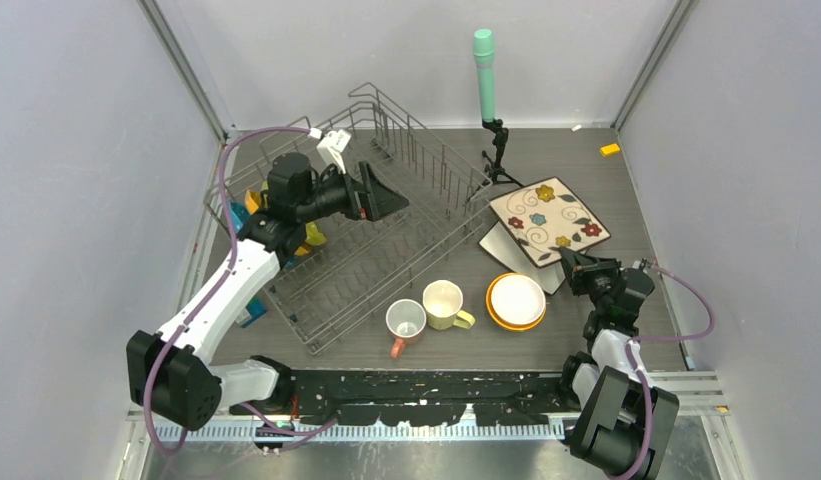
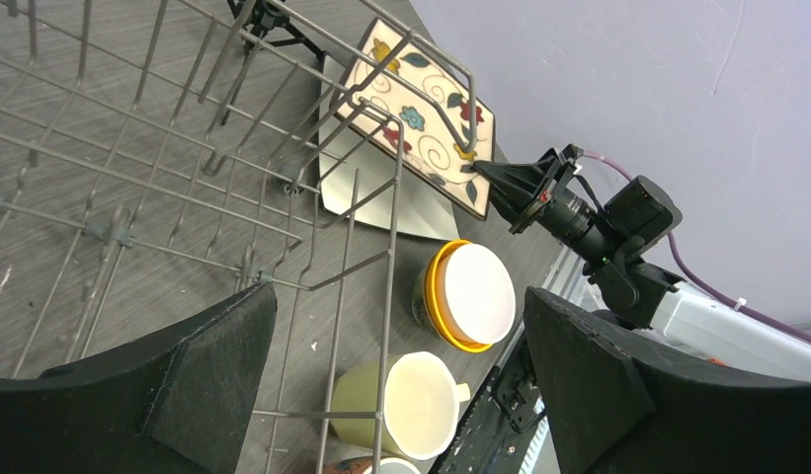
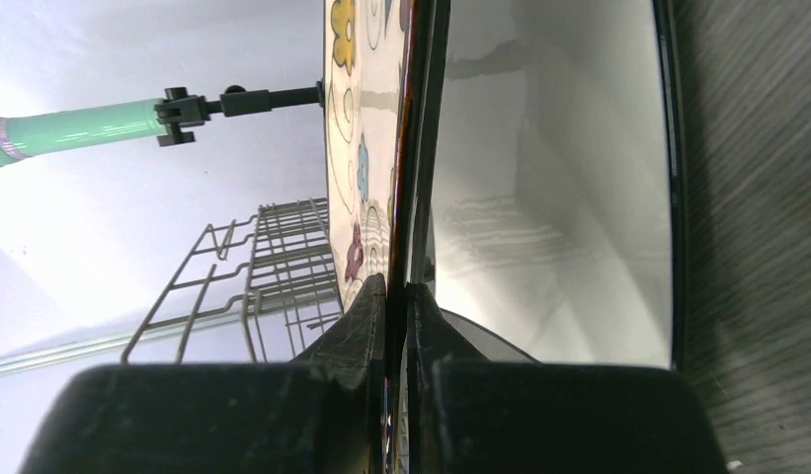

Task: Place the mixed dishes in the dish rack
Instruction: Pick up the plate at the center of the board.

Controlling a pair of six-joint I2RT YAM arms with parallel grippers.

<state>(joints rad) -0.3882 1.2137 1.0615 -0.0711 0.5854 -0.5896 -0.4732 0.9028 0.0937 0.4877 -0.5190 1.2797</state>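
My right hand (image 1: 566, 260) is pinched shut on the near edge of the flowered square plate (image 1: 549, 220). The wrist view shows one finger on the patterned face and the other on the back. The plate is off the desk (image 1: 626, 200), held tilted, reaching away from my fingertips. Just under it a plain white square plate (image 1: 499, 245) lies flat on the desk, partly covered by the one I hold.

To the left of this hand, near it, sits an orange bowl (image 1: 498, 318) with a white bowl (image 1: 517, 297) nested inside. Further left stand the pale-yellow mug (image 1: 444, 303) and the pink mug (image 1: 405, 322), side by side, both upright with their mouths up.

My left hand (image 1: 391, 198) is spread wide with nothing between its fingers. It hovers over the dish rack (image 1: 386, 260). The rack's grey wires and upright tines lie below and ahead of it, and the mugs and bowls sit past the rack's wall in front of my fingertips.

Beyond the held plate, well away from my right hand, a green-topped cylinder (image 1: 484, 70) stands on its black tripod
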